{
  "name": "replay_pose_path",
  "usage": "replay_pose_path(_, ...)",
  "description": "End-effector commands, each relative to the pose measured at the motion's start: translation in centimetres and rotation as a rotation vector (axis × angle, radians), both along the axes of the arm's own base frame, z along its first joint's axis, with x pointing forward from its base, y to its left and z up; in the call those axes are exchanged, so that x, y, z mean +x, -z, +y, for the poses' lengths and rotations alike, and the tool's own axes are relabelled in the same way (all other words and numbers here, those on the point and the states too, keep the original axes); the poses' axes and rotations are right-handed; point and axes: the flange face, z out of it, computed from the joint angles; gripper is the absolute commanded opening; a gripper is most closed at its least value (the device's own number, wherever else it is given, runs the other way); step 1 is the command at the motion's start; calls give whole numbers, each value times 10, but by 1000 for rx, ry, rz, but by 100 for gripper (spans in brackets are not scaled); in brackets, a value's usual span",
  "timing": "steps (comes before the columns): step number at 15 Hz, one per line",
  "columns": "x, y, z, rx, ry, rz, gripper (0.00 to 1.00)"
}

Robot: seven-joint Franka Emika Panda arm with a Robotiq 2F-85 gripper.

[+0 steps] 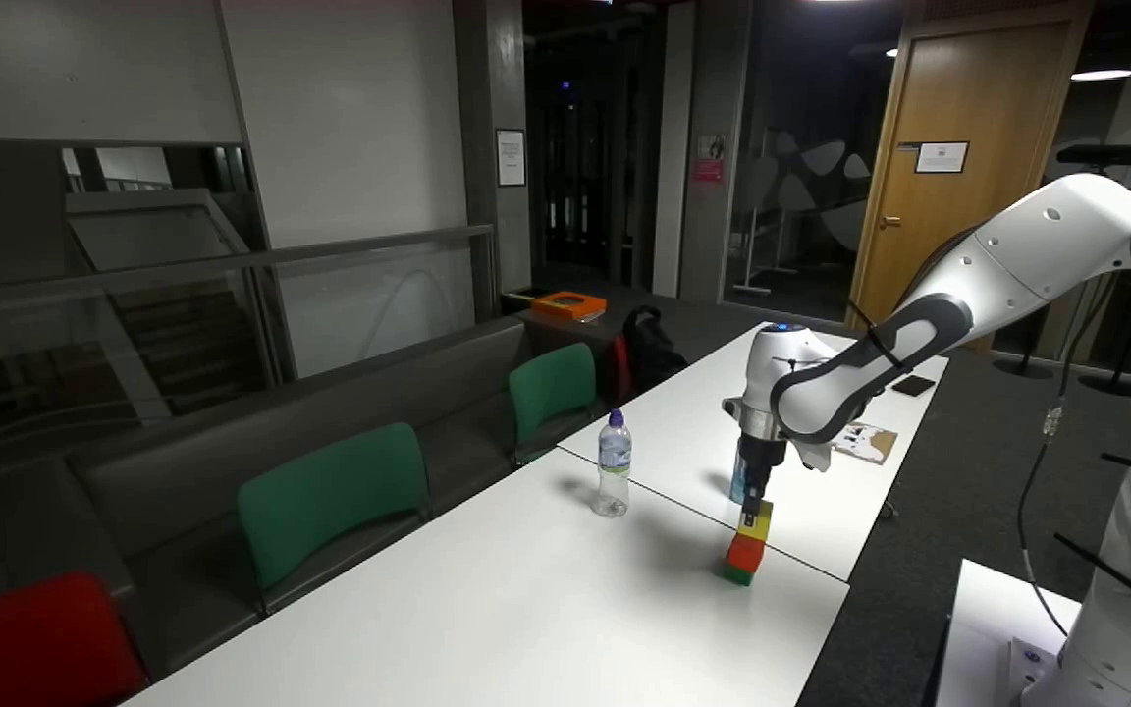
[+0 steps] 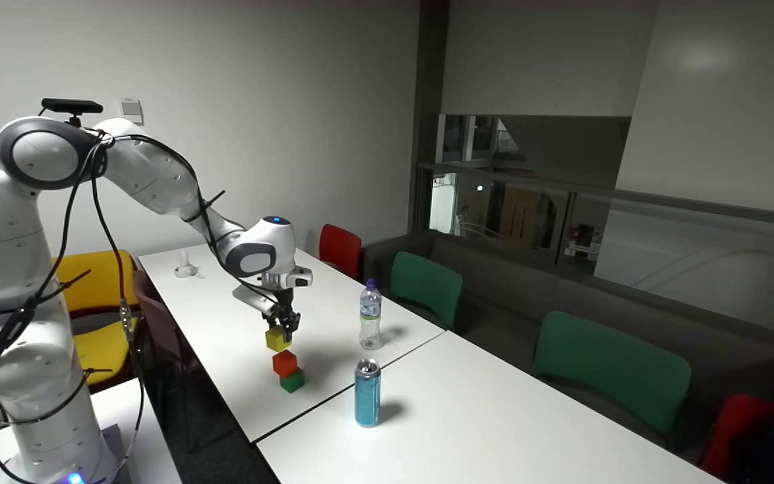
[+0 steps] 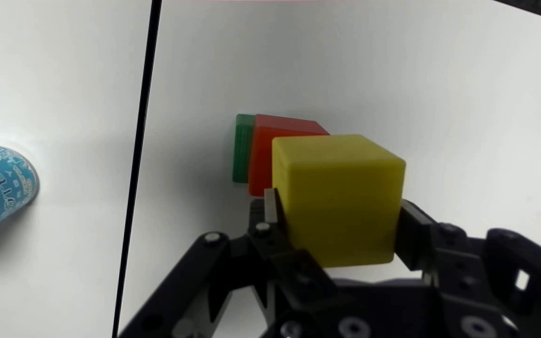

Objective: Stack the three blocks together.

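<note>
Pincer gripping a yellow block; red block already rests on green block; placing yellow on top apparently remains.

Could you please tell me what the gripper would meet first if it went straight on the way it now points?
Likely the red block, met by the yellow block that the gripper holds; exact alignment in depth is unclear.

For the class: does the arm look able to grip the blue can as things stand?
Probably not: the tool holds the yellow block, leaving no room to grip the blue can until that block is set down.
</note>
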Motion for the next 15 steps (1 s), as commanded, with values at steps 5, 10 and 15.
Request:
replay_pose_path(5,-2,0,-2,7,4,-20,32)
replay_pose_path(10,-1,3,1,7,5,-31,32)
replay_pose_path(15,2,12,2,10,1,-25,32)
